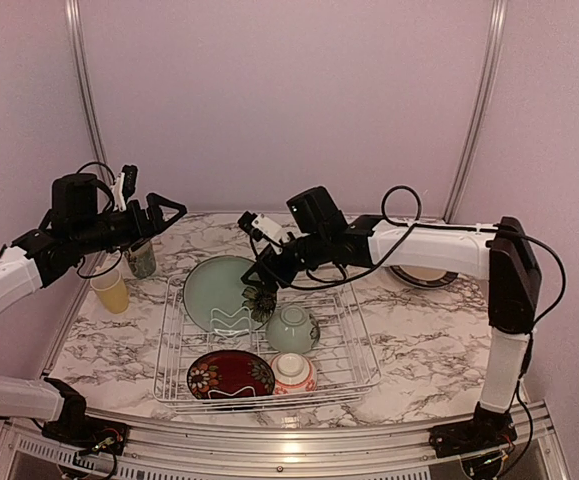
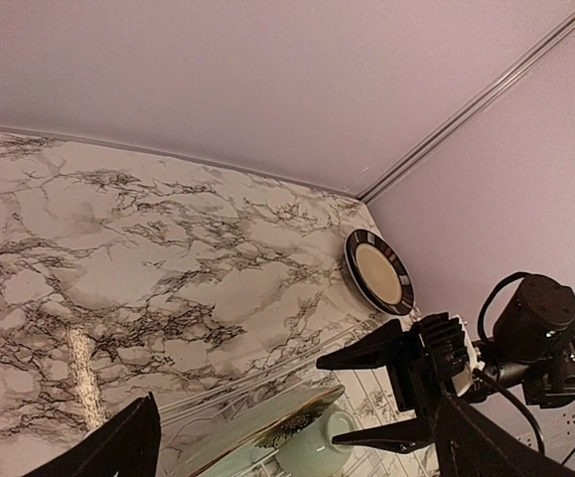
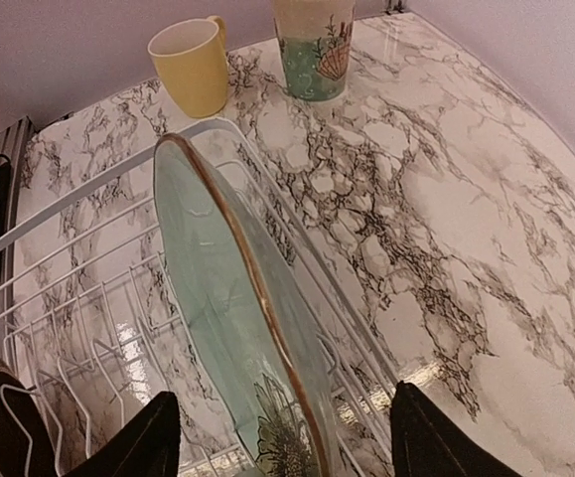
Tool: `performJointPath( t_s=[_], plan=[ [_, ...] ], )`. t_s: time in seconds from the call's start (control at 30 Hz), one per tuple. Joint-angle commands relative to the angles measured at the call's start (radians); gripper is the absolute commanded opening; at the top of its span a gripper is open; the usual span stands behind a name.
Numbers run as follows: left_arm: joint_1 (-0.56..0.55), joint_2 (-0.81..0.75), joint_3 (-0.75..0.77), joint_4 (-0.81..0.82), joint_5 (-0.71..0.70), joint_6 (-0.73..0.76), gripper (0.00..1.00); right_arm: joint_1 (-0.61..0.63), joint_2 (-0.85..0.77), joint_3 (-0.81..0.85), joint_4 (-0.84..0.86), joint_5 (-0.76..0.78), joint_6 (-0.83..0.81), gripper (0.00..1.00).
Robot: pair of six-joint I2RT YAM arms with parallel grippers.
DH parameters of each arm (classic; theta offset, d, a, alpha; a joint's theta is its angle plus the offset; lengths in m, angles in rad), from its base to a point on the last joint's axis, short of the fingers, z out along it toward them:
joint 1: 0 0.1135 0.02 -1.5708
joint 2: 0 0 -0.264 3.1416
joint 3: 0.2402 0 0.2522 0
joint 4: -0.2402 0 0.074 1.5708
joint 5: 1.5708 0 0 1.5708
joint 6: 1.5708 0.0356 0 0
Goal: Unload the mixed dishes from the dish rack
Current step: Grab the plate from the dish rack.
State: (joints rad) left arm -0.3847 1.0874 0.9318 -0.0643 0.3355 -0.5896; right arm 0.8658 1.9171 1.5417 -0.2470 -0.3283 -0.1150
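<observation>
The white wire dish rack (image 1: 359,345) holds a teal floral plate (image 1: 217,290) standing on edge. With it are a pale green bowl (image 1: 291,328), a dark red floral plate (image 1: 231,373) and a red-striped white bowl (image 1: 294,372). My right gripper (image 1: 261,272) is open, and its fingers (image 3: 143,437) straddle the right rim of the teal plate (image 3: 229,288) without touching it. My left gripper (image 1: 174,215) is open and empty, raised above the table's left side. A yellow cup (image 1: 112,291), a patterned tall cup (image 1: 141,257) and a black-rimmed cream plate (image 1: 424,276) stand on the marble table.
The rack's wire dividers (image 3: 69,368) stand close beside the teal plate. The yellow cup (image 3: 193,65) and the tall cup (image 3: 314,45) sit just beyond the rack's far left corner. The black-rimmed plate (image 2: 378,271) lies near the right back wall.
</observation>
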Motion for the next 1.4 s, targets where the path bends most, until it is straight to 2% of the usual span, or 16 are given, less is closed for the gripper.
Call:
performJointPath(
  t_s=[0.0,0.33,0.5,0.9,1.37],
  plan=[
    [-0.003,-0.023,0.010,-0.037,-0.020,0.030,0.99,-0.005,0.044,0.049,-0.069,0.018,-0.033,0.68],
    [-0.003,-0.030,-0.002,-0.032,-0.029,0.037,0.99,-0.006,0.103,0.080,-0.083,-0.118,-0.061,0.43],
    [-0.003,-0.027,-0.001,-0.030,-0.024,0.034,0.99,-0.005,0.109,0.089,-0.085,-0.145,-0.066,0.27],
    [-0.003,-0.033,-0.005,-0.032,-0.025,0.030,0.99,-0.005,0.117,0.134,-0.079,-0.169,-0.053,0.01],
    [-0.003,-0.027,-0.001,-0.030,-0.025,0.033,0.99,-0.005,0.063,0.131,-0.036,-0.119,-0.015,0.00]
  ],
)
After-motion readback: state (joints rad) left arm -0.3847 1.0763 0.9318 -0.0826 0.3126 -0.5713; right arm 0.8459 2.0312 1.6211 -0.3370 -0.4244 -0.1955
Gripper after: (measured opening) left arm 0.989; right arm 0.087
